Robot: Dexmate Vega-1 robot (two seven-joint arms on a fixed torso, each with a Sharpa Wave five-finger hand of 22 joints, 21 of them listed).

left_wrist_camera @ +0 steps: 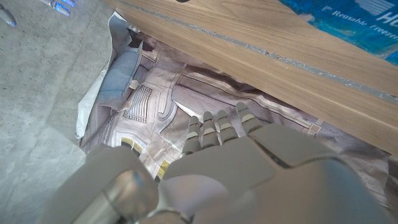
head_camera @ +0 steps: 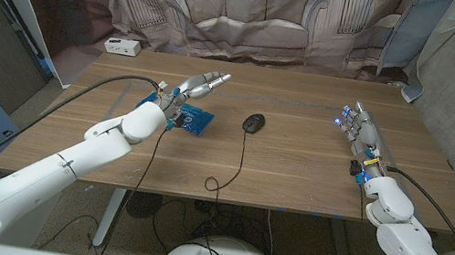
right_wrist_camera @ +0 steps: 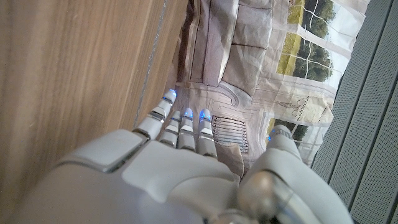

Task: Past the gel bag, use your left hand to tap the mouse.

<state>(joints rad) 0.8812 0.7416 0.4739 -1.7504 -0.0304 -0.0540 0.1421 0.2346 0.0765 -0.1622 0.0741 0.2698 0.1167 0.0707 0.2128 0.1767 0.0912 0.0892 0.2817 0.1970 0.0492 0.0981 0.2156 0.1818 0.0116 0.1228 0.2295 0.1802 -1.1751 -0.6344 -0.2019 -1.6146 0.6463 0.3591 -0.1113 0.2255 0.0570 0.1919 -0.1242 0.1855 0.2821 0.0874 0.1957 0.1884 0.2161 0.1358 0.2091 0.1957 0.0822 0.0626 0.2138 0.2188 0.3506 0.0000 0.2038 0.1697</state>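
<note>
The wooden tabletop [head_camera: 294, 171] carries a black mouse [head_camera: 253, 123] near its middle, its thin black cable [head_camera: 238, 162] running toward the near edge and making a small loop there and running on over the edge. A blue gel bag [head_camera: 194, 120] lies flat to the left of the mouse, apart from it. A small white box [head_camera: 122, 46] sits at the far left corner.

Left hand [left_wrist_camera: 217, 162]: grey back in the near part of the frame, fingers [left_wrist_camera: 211, 127] extended together, holding nothing.
Table [left_wrist_camera: 261, 50]: wooden edge running diagonally beyond the fingertips.
Gel bag [left_wrist_camera: 354, 25]: blue with white print, lying on the table at the frame corner.
Backdrop [left_wrist_camera: 143, 106]: printed cloth with a sofa drawing, behind the fingers.
Floor [left_wrist_camera: 43, 74]: grey concrete.
</note>
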